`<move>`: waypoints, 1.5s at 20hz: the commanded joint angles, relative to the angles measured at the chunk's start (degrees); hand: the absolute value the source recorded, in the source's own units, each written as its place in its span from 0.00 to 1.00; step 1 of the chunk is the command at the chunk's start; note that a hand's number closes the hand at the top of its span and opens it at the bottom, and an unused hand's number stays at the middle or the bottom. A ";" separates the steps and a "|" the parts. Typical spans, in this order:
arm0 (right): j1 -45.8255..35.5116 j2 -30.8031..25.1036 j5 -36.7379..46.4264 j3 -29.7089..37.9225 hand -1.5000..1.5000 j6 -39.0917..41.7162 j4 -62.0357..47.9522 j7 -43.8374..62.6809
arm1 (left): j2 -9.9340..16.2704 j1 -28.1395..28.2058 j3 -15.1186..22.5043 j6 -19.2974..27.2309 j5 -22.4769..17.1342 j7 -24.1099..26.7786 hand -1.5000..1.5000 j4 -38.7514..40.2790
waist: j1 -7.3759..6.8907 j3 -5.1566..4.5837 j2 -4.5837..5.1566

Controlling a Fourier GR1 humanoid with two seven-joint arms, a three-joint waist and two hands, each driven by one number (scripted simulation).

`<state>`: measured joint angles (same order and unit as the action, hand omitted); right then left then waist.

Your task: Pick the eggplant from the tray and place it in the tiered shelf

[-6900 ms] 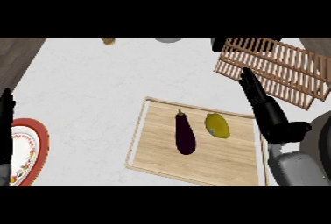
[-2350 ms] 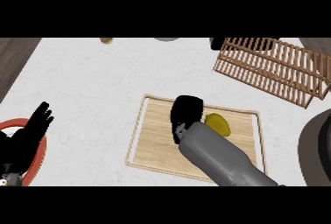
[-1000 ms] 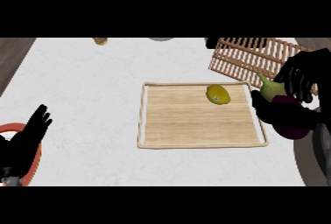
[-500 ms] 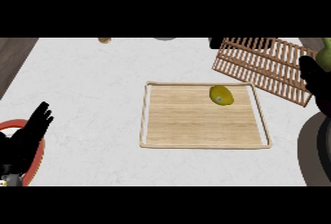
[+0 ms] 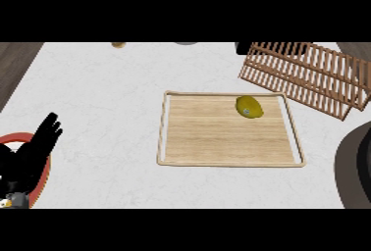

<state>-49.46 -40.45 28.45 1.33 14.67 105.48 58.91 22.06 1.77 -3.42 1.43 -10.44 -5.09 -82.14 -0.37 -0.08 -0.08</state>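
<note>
Eggplant and right hand are out of view, so a bad release over the tiered shelf (image 5: 311, 73) at the counter's far right corner would pass unseen; the left hand (image 5: 36, 149) rests spread at the left edge.

Shelf (image 5: 308, 73) behind tray (image 5: 217, 162)

Yellow-green fruit (image 5: 249, 106) lay in upper right part of wooden board area, apart from rim. White tabletop (image 5: 101, 98) carried all items. Red-rimmed plate (image 5: 39, 169) sat at lower left edge, partly hidden. Small brown object (image 5: 118, 44) and grey round object (image 5: 186, 43) sat at far edge, both cut off. Dark curved object (image 5: 355, 169) at right edge.
</note>
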 commanded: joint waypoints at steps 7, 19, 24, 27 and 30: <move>-6.36 0.09 8.21 -1.51 1.00 0.01 -17.52 -4.23 | -1.47 -3.13 -0.73 -1.11 1.58 1.82 0.50 4.58 | -0.13 0.00 0.29; -4.87 1.99 12.20 5.01 1.00 -10.40 -35.02 -18.78 | 0.88 -2.61 -4.70 -5.08 -0.23 -0.32 0.50 3.00 | -0.28 0.07 0.28; -5.39 1.64 14.01 5.45 1.00 -11.25 -45.27 -24.51 | -2.11 -1.32 -2.23 -1.65 3.03 -2.82 0.50 -1.64 | -0.50 0.09 0.24; -8.30 1.39 14.66 9.24 0.00 -16.03 -49.93 -21.49 | -2.05 -1.68 -3.64 -3.83 2.27 1.76 0.50 3.98 | -0.55 0.06 0.39; -8.33 1.86 17.08 6.97 0.00 -17.22 -56.50 -27.15 | -5.56 -1.14 0.14 -0.08 5.30 -1.50 0.50 -2.01 | -0.83 0.09 0.41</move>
<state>-56.38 -38.67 43.61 8.51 -0.54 56.09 35.22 19.54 0.91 -5.76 -1.18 -7.72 -6.20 -82.74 -1.04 0.01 0.24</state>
